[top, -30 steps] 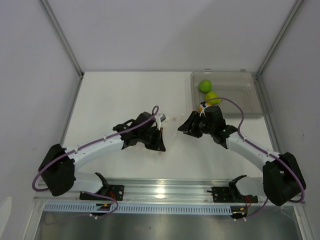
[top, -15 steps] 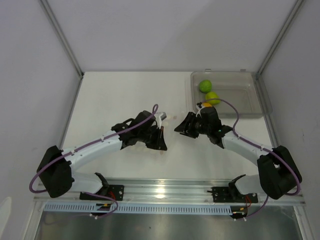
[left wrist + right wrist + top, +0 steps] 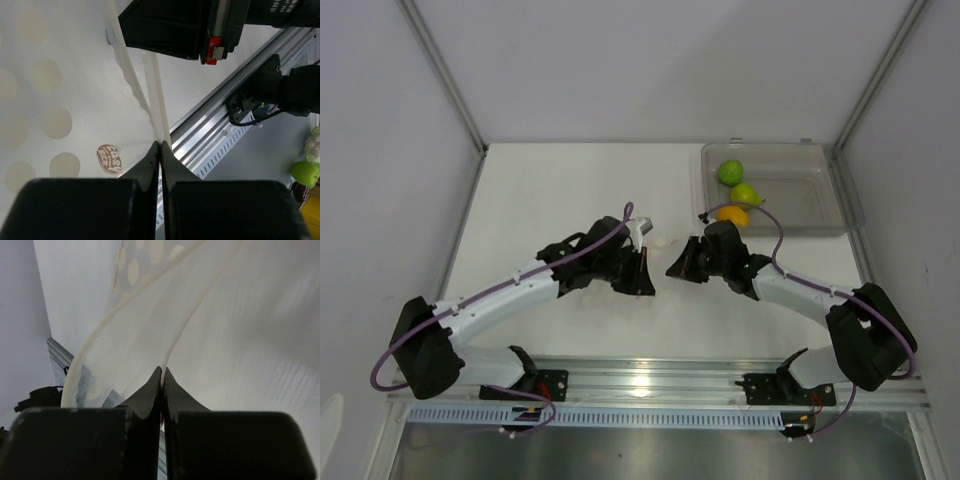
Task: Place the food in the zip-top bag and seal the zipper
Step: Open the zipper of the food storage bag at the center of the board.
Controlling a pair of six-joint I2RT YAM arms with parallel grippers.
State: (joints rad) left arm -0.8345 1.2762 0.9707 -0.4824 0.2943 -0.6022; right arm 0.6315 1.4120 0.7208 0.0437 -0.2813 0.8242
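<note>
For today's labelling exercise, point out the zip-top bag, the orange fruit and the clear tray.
zip-top bag (image 3: 55,122), left wrist view, a pale dot on its face
orange fruit (image 3: 735,217), top external view, its exposed top
clear tray (image 3: 780,147), top external view, its far rim

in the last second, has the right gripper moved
Yes. In the top view the right gripper has slid left and slightly down, away from the clear tray, uncovering more of the orange fruit.

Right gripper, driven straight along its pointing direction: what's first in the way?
The clear dotted zip-top bag pinched in the right gripper; beyond that, probably the left gripper facing it, though depth is unclear.
</note>
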